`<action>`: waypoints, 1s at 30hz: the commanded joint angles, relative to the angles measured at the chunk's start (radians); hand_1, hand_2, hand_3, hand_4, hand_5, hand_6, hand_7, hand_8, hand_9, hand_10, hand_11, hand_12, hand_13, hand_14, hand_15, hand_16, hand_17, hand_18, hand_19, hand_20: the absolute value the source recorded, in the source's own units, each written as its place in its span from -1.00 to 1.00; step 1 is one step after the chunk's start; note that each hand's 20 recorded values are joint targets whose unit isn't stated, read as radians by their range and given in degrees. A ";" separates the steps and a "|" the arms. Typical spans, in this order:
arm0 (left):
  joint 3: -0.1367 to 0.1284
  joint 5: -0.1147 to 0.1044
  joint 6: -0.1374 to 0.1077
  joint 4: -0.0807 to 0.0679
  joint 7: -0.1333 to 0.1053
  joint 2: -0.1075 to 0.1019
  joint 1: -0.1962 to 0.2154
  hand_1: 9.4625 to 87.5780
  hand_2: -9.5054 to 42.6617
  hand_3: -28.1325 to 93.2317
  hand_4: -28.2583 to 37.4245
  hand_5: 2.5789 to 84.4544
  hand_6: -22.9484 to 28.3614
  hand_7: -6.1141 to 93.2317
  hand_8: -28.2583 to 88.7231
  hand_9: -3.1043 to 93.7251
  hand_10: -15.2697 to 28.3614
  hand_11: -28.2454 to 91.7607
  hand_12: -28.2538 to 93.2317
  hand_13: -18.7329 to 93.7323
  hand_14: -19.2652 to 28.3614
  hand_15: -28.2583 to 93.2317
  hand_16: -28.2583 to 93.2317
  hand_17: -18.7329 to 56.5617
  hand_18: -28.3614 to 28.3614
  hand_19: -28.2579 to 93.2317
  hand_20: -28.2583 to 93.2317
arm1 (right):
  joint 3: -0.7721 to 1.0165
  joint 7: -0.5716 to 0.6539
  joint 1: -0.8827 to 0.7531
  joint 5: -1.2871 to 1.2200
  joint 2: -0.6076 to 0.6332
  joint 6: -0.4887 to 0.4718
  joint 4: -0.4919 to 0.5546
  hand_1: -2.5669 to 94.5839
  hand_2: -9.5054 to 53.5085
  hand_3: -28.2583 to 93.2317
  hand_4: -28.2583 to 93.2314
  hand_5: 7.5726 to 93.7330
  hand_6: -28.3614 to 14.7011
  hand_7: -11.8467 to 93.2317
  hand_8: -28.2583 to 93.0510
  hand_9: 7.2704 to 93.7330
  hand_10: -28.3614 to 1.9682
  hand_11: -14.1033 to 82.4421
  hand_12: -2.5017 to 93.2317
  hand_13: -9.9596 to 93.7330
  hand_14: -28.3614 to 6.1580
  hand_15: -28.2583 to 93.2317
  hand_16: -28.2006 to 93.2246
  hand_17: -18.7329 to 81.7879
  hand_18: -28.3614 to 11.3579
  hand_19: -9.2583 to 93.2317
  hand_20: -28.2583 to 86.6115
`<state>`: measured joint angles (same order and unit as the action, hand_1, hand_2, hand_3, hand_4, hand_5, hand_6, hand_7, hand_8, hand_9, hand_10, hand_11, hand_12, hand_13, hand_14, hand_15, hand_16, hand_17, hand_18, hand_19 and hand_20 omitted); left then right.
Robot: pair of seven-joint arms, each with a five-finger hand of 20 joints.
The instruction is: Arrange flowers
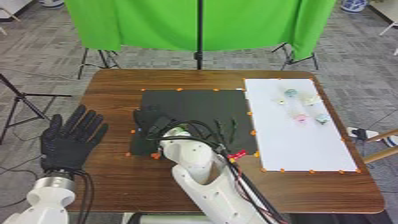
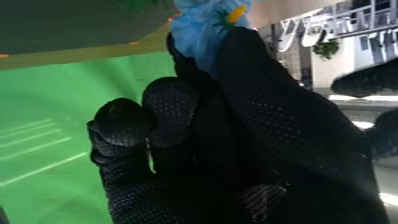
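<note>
In the head view my right hand (image 1: 153, 119) is over the left part of the black mat (image 1: 200, 97), partly covered by its own arm and cables. The right wrist view has a blue flower (image 2: 197, 32) with a yellow centre between the still-open fingertips of my right hand (image 2: 284, 115). Green stems (image 1: 233, 131) lie on the mat to the right of that arm, with a red connector on the arm's cables close to the mat's near edge. My left hand (image 1: 71, 142) is held open, fingers spread, above the table's left side.
A white board (image 1: 298, 145) covers the table's right side. Several pale flowers lie on its far half, among them a pink one (image 1: 300, 118) and a bluish one (image 1: 290, 93). Orange markers line the mat and board. A green cloth (image 1: 142, 25) hangs behind the table.
</note>
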<state>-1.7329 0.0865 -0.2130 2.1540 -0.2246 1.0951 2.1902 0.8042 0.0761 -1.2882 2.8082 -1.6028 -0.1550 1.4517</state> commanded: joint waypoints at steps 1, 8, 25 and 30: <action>-0.003 -0.002 0.012 -0.013 0.023 0.007 -0.002 -0.50 -0.06 0.63 -1.00 0.09 0.30 -0.65 -0.66 -0.05 0.57 -0.25 -0.32 -0.07 0.65 0.12 -0.57 -0.65 0.60 0.04 -0.24 | -0.005 0.001 -0.007 0.013 -0.003 -0.019 0.017 0.45 -1.00 0.61 -0.99 0.42 0.06 -0.20 -0.44 0.58 0.03 -0.48 -0.08 0.38 -0.05 0.55 0.36 0.10 -0.74 0.91 0.30; -0.017 0.005 0.042 -0.020 0.064 0.015 -0.004 -0.50 -0.04 0.61 -1.00 0.07 0.31 -0.66 -0.66 -0.08 0.61 -0.26 -0.31 -0.08 0.70 0.12 -0.57 -0.67 0.63 0.06 -0.24 | -0.016 -0.010 -0.015 0.022 0.011 -0.052 0.039 0.42 -1.00 0.63 -1.00 0.34 0.05 -0.27 -0.54 0.37 -0.09 -0.32 -0.20 0.30 -0.10 0.55 0.36 0.08 -0.76 0.90 0.30; -0.034 0.010 0.033 -0.019 0.094 0.042 0.013 -0.52 -0.10 0.60 -1.00 0.03 0.25 -0.63 -0.65 -0.12 0.48 -0.27 -0.29 -0.11 0.57 0.04 -0.53 -0.68 0.62 0.06 -0.28 | -0.050 0.111 -0.020 -0.178 0.113 0.026 0.165 0.21 -1.00 0.78 -1.00 0.18 -0.16 -0.50 -0.69 0.08 -0.52 -0.21 -0.50 0.25 -0.34 0.61 0.23 0.06 -0.85 0.90 0.28; -0.040 0.024 0.042 -0.028 0.129 0.073 0.000 -0.53 -0.12 0.62 -1.00 0.03 0.23 -0.63 -0.65 -0.13 0.41 -0.28 -0.30 -0.13 0.51 0.03 -0.55 -0.66 0.58 0.03 -0.28 | 0.046 0.172 -0.038 -0.286 0.181 0.048 0.276 0.14 -1.00 0.76 -1.00 0.08 -0.19 -0.53 -0.67 -0.05 -0.64 -0.15 -0.49 0.21 -0.50 0.71 0.08 0.06 -0.87 0.93 0.28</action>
<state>-1.7678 0.0917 -0.1802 2.1408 -0.1375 1.1282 2.1829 0.7492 0.1980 -1.3109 2.5733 -1.4997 -0.1578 1.6205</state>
